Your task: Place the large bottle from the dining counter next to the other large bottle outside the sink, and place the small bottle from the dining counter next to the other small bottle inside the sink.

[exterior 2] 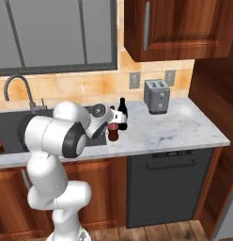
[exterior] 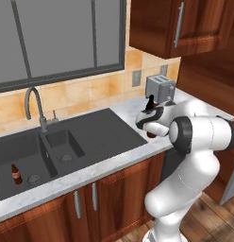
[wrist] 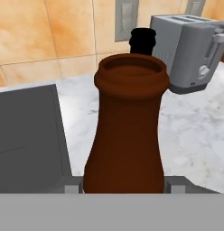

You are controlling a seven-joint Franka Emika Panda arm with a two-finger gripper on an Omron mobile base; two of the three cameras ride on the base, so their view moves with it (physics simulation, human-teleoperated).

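Large bottle (wrist: 126, 135): brown neck and rim fill the hand view; its label and base are cut off below the frame. In the right base view it (exterior 2: 113, 130) stands upright on the marble worktop (exterior 2: 174, 127) just right of the sink (exterior: 86, 132), partly covered by the hand. In the left base view only a sliver of brown (exterior: 152, 134) shows under the wrist.

Other large bottle (exterior 2: 122, 114): glossy black, upright, just behind and beside the brown one. In the hand view only its black cap (wrist: 142, 41) rises over the brown rim; in the left base view its neck (exterior: 150, 102) pokes up behind the hand.

Small bottle in sink basin (exterior: 16, 174): upright, tiny, red band barely legible.

Toaster (exterior 2: 157, 96): grey, against the tiled wall, well right of the bottles.

Gripper (exterior 2: 112, 123): fingers sit either side of the brown bottle's neck; grey finger bases show at both flanks in the hand view (wrist: 126, 185), apparently clamped on it, though contact is hard to confirm.

Arm: elbow folded, forearm reaching level across the worktop edge, hand roughly horizontal.
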